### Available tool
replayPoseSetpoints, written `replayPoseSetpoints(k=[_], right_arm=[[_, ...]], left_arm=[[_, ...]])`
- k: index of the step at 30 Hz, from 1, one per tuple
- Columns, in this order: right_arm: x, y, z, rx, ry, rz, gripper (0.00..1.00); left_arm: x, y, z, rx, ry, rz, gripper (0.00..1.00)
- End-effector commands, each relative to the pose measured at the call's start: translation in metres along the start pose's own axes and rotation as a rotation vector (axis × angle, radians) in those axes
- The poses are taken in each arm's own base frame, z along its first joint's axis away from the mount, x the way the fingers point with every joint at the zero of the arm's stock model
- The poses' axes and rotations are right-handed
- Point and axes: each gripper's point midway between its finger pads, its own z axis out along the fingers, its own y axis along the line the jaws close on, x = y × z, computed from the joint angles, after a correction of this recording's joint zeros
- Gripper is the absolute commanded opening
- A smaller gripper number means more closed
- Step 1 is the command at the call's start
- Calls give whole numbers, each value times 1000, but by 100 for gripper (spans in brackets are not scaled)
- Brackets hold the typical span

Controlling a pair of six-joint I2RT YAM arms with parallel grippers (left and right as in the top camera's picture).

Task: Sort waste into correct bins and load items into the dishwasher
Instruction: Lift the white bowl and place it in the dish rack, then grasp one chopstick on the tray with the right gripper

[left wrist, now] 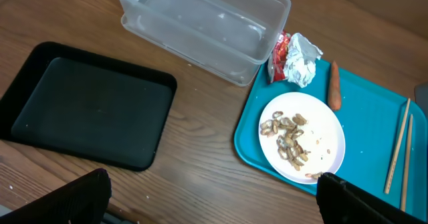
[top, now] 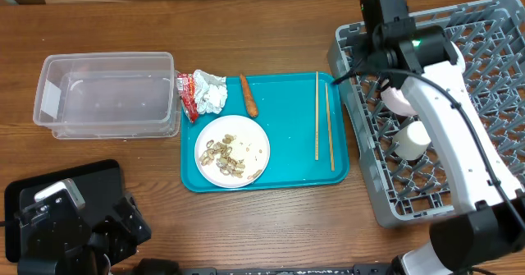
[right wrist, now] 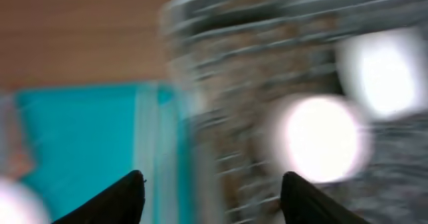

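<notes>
Plainly, the left gripper (left wrist: 212,184) is held with jaws spread wide and the right gripper with jaws partly open, both empty, as the carrot piece (top: 248,97), scrap-strewn plate (top: 253,139) and chopsticks (top: 317,127) are yet to be lifted off the teal tray (top: 287,148)

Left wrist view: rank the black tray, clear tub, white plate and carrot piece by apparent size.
1. black tray, though nearer the camera, so unsure against the tub
2. clear tub
3. white plate
4. carrot piece

Serving tray (top: 291,156) sits mid-table, tub (top: 107,94) to its left, dish rack (top: 496,61) to its right; on it, plate (top: 232,151) lies left, chopsticks (top: 324,127) right, carrot piece (top: 248,95) behind the plate.
</notes>
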Motion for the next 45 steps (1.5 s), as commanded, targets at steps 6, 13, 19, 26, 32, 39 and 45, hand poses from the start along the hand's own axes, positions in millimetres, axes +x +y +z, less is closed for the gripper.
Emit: replayPoseSetpoints(k=[6,13,19,26,32,39,45], right_arm=[[87,84,58,-280,367,130,55],[133,79,111,-144,436,168,49],[150,76,140,-110,462,168,47],[168,73,166,-69,512,180,36],[164,73,163,-65,505,178,10],[109,78,104,-142,368,64,4],[47,27,41,-34,127,37,4]], left_arm=[[1,0,-1,11,-3,-13,100],[1,0,-1,11,-3,-13,100],[1,0,-1,11,-3,-13,100],[1,0,-1,11,-3,-13,100],[1,0,-1,11,-3,-13,100],[1,0,-1,11,-3,-13,100],[1,0,-1,11,-3,-13,100]])
